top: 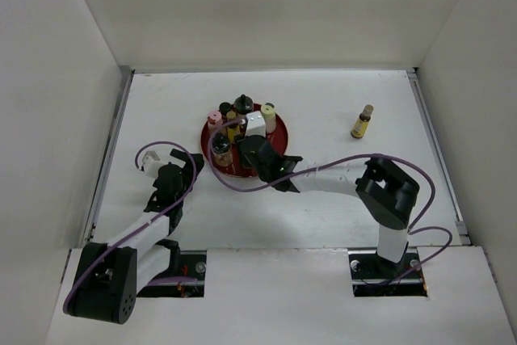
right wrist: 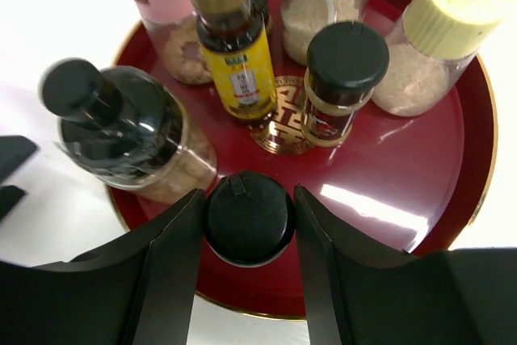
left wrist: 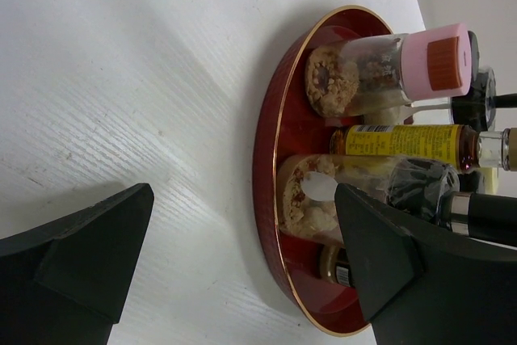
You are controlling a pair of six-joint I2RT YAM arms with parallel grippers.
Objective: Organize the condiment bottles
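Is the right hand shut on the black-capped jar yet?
Shut on it: both fingers of the right hand touch the sides of the black-capped jar with no gap, above the red tray.

The red tray (right wrist: 404, 199) looked glossy, lacquer-like. The white bench (left wrist: 121, 62) was matt, faintly ribbed. The black-capped bottle (right wrist: 246, 222) between the right gripper's (right wrist: 246, 198) matt black fingers (right wrist: 166, 268) had a smooth plastic cap.
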